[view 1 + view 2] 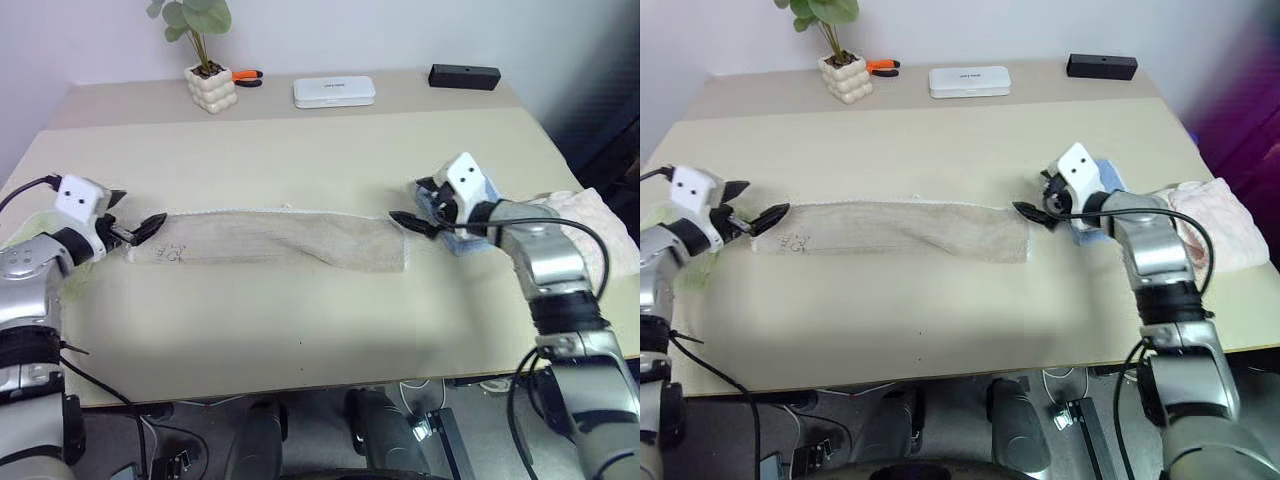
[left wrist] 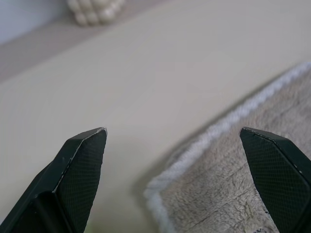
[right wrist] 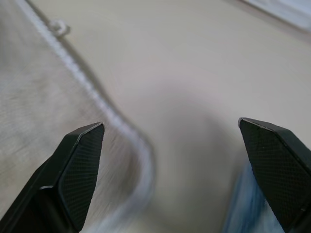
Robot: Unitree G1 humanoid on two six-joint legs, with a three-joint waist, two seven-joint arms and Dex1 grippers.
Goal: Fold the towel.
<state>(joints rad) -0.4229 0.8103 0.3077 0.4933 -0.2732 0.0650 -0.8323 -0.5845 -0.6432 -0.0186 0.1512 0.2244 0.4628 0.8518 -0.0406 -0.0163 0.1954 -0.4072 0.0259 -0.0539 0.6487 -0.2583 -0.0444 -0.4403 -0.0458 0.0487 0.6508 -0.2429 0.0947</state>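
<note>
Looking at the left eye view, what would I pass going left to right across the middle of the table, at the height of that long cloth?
left gripper → towel → right gripper → light-blue towel → pale pink cloth

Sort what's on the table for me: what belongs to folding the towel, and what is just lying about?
Belongs to the job:
- towel, lying flat in a long strip
- left tool, open
- right tool, open

Lying about:
- potted plant
- orange pliers
- white case
- black box
- light-blue towel
- pink cloth
</note>
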